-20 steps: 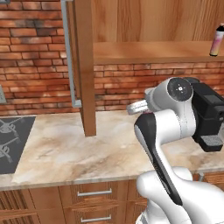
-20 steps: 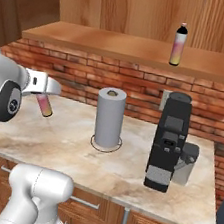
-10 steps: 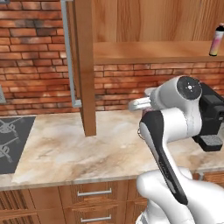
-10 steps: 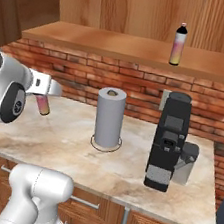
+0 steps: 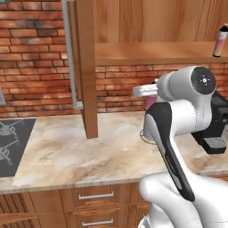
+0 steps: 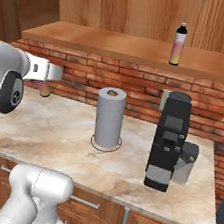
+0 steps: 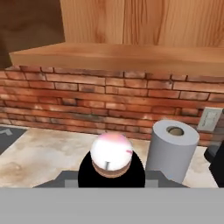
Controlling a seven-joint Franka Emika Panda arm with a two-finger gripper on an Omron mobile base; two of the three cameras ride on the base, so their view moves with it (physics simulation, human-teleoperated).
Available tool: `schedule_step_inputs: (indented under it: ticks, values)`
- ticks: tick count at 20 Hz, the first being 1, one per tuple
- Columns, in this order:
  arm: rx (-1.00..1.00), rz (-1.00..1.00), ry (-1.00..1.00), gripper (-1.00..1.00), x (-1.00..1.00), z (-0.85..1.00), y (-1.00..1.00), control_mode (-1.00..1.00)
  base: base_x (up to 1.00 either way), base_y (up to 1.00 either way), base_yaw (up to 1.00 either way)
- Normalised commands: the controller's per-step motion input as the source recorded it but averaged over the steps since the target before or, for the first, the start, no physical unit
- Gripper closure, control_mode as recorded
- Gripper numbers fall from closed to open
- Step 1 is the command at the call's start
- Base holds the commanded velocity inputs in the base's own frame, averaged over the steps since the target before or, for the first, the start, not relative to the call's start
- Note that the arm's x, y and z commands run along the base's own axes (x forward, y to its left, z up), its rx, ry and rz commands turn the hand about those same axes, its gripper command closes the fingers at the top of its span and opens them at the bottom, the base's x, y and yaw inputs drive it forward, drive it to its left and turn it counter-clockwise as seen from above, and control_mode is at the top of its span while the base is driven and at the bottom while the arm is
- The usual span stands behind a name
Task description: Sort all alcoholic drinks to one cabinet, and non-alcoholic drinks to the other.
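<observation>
Hand view: gripper [image 7: 111, 175] closed on a small pink bottle [image 7: 111, 154], seen end-on, its rounded pink-white end facing the cam, black cap end toward the hand. Grey paper towel roll [image 7: 170, 148] just to its right, on the marble counter [image 7: 39, 151]. Right base view: held bottle [image 6: 40, 86] sticks out past the wrist, over the counter near the brick wall. 2nd pink bottle [image 6: 178, 44] upright on the wide cabinet's shelf floor [image 6: 118, 44]. Black coffee machine [image 6: 168, 141] right of the roll.

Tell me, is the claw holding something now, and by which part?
Yes. The claw holds a small pink bottle. It seems gripped near its black cap end, base pointing forward; the exact place cannot be told.
</observation>
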Motion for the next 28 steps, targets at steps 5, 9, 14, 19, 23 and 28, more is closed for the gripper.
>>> schedule_step_inputs:
  ticks: [5, 9, 14, 19, 23, 28]
  values:
    - [0.0, -0.03, -0.14, 1.0, 0.0, 0.79, 0.0, -1.0, 0.0, 0.0, 0.0]
    - [0.0, -0.03, -0.11, 1.0, 0.1, 0.54, -0.02, -1.0, 0.0, 0.0, 0.0]
    - [0.0, 0.0, -0.1, 1.0, 0.3, 0.09, -0.03, -1.0, 0.0, 0.0, 0.0]
    - [-0.03, 0.0, -0.25, 1.0, 0.32, 0.07, -0.08, -1.0, 0.0, 0.0, 0.0]
    - [-0.02, 0.0, -0.26, 1.0, 0.03, 0.36, 0.0, -1.0, 0.0, 0.0, 0.0]
    - [0.0, 0.0, -0.07, 1.0, 0.22, 0.3, -0.05, -1.0, 0.0, 0.0, 0.0]
